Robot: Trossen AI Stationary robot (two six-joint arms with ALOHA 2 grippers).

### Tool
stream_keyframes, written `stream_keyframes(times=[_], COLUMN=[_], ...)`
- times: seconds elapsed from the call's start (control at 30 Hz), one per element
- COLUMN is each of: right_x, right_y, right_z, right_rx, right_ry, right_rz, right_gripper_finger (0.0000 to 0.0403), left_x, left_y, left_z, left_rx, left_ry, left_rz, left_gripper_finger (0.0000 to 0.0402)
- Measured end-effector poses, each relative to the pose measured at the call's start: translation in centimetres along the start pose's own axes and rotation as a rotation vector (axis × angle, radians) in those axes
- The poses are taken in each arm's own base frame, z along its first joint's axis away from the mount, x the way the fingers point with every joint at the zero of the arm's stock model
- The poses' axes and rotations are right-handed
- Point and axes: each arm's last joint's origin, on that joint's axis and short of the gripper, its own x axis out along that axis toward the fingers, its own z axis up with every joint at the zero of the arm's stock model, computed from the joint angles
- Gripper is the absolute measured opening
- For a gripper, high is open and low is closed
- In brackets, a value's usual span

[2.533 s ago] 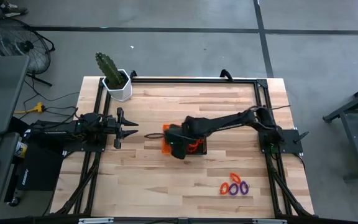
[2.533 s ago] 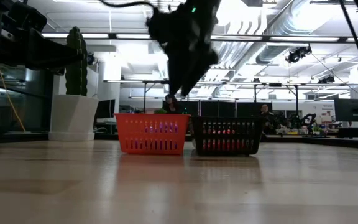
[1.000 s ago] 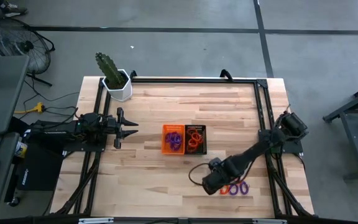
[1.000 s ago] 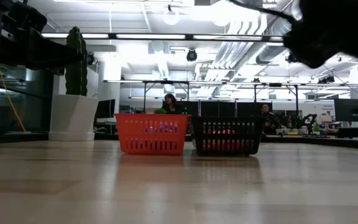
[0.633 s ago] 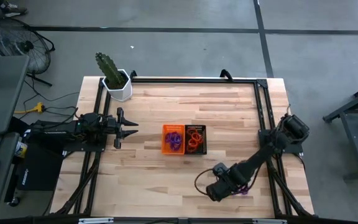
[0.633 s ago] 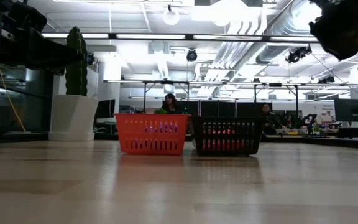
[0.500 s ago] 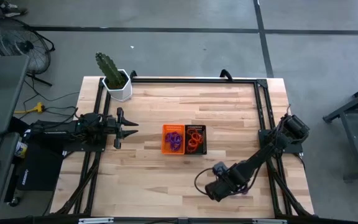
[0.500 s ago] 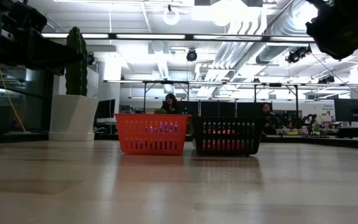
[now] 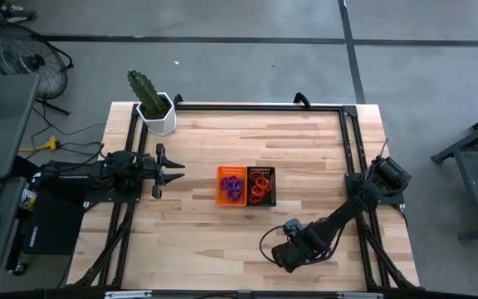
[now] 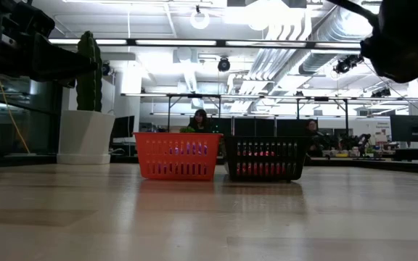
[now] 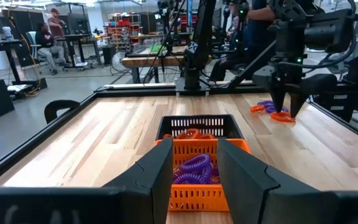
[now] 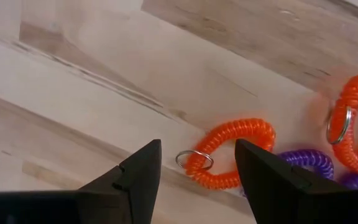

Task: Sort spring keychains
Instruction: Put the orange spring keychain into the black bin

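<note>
Four spring keychains lie flat on the wood near the table's near right corner. In the right wrist view they are an orange coil (image 12: 232, 152) with a metal ring (image 12: 194, 160), a second orange one (image 12: 356, 121) and two purple ones (image 12: 309, 163). My right gripper (image 12: 197, 144) points down over them, open, a finger on either side of the first orange coil, apart from it. In the high view the right gripper (image 9: 301, 249) covers them. The orange bin (image 9: 231, 185) holds purple coils and the black bin (image 9: 261, 185) orange ones. My left gripper (image 9: 173, 172) waits open at the table's left.
The two bins stand side by side at mid-table, the orange bin (image 10: 176, 156) and the black bin (image 10: 265, 158). A cactus in a white pot (image 9: 154, 108) stands at the far left corner. A black frame (image 9: 260, 106) rims the table. People sit in the room beyond.
My right gripper has swung from above the bins to the near right part of the table. In the last second it has edged toward the near edge over the loose keychains, so the high view no longer shows them. The left arm has kept still.
</note>
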Motion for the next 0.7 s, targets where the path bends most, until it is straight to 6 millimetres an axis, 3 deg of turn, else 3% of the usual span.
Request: stream_keyframes(times=[0.3,0.7], right_x=[0.2,2.1], right_y=[-0.1,-0.3], right_z=[-0.3,1.6], right_rx=[0.109,0.201], right_ry=[0.013,0.08], right_rz=[-0.014,0.01], right_gripper_finger=[0.02,0.02], left_x=[0.0,0.0], left_y=[0.0,0.0], left_z=[0.0,0.0], left_rx=[0.0,0.0], left_ry=[0.0,0.0], left_rz=[0.0,0.0], left_gripper_finger=[0.0122,0.0122])
